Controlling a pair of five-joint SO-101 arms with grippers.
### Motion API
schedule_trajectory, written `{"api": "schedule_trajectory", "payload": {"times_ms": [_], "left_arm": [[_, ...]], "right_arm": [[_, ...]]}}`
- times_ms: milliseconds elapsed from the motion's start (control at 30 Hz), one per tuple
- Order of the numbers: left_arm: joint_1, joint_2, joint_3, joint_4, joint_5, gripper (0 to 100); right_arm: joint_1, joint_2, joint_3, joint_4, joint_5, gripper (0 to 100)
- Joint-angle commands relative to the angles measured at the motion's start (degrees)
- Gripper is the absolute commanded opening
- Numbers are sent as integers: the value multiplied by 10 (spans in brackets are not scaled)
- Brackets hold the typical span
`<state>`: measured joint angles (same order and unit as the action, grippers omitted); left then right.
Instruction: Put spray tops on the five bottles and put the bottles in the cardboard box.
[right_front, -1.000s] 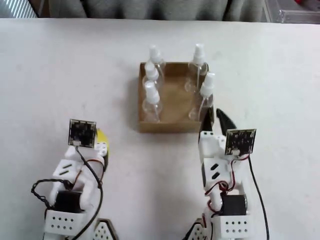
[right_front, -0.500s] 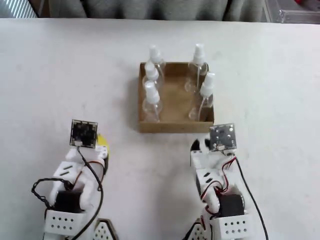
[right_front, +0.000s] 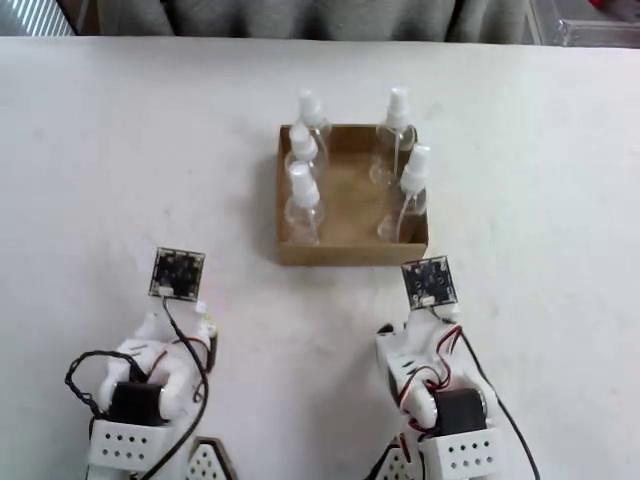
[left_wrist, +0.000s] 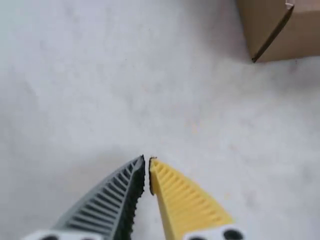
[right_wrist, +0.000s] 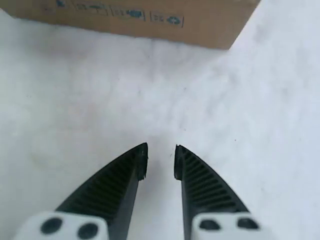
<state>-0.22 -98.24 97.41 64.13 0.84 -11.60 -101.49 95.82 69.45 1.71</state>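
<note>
The cardboard box sits open-topped at the table's middle. Several clear bottles, each with a white spray top, stand upright inside it: three along one side and two along the other. Both arms are folded back near the table's front edge, apart from the box. My left gripper, with one grey finger and one yellow, is shut with nothing in it above bare table; a corner of the box lies ahead of it. My right gripper has black fingers a small gap apart, holding nothing, facing the box's front wall.
The left arm's base and the right arm's base stand at the front edge. White tabletop spreads around the box on all sides. A clear container stands at the far right edge.
Both arms have drawn back toward the front edge. The right gripper has left the box's front right corner and its fingers have narrowed.
</note>
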Motion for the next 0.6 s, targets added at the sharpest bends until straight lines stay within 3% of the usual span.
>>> {"api": "schedule_trajectory", "payload": {"times_ms": [0,567], "left_arm": [[-2,-3,-1,14,-5,22],[-3,-7,-3,40,-3,23]], "right_arm": [[-2,-5,11,26,6,63],[-2,-5,11,26,6,66]]}}
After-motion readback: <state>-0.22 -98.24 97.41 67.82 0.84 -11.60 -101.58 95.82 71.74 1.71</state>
